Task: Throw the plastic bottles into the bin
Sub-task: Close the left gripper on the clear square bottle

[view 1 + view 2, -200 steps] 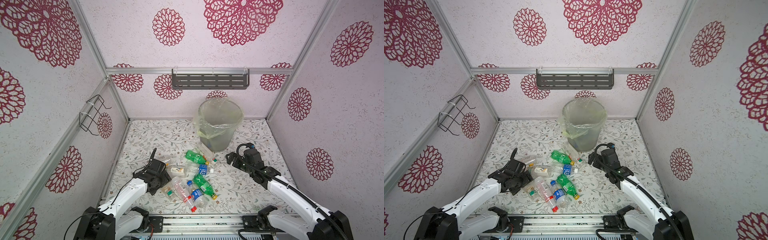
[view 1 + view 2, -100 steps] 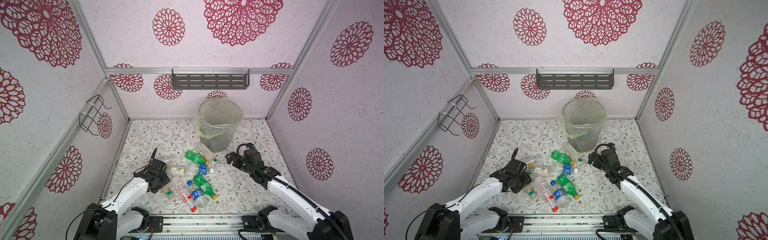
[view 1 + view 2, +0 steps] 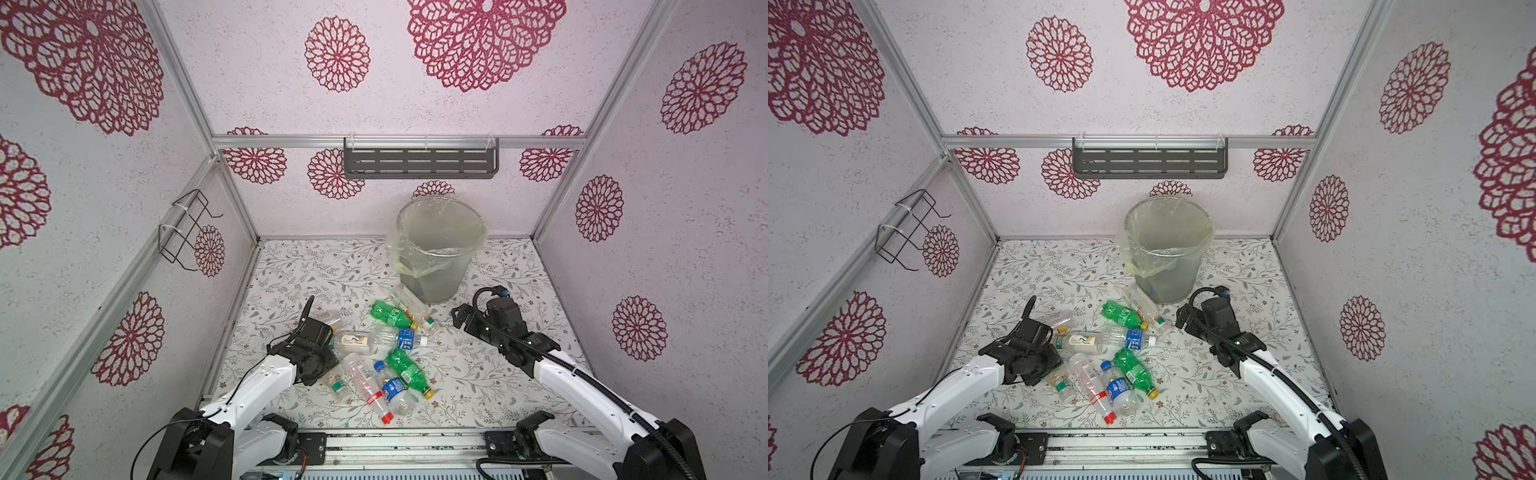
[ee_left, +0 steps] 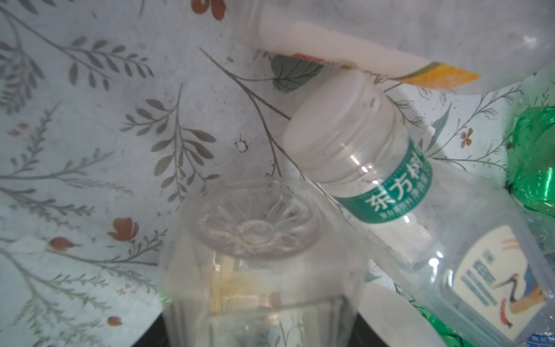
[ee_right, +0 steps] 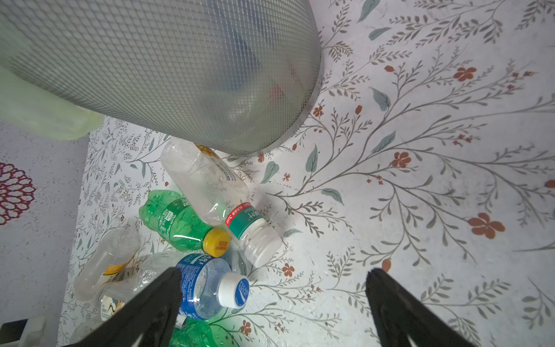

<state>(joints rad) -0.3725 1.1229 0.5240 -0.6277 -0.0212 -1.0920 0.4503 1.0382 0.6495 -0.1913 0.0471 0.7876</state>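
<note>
Left jaws pinched a clear bottle [image 4: 258, 264], right jaws stood apart; its slick, crushable wall could slip free.

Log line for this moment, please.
left hand: shut on clear bottle | right hand: open, empty, near bin | other bottles: on table
</note>
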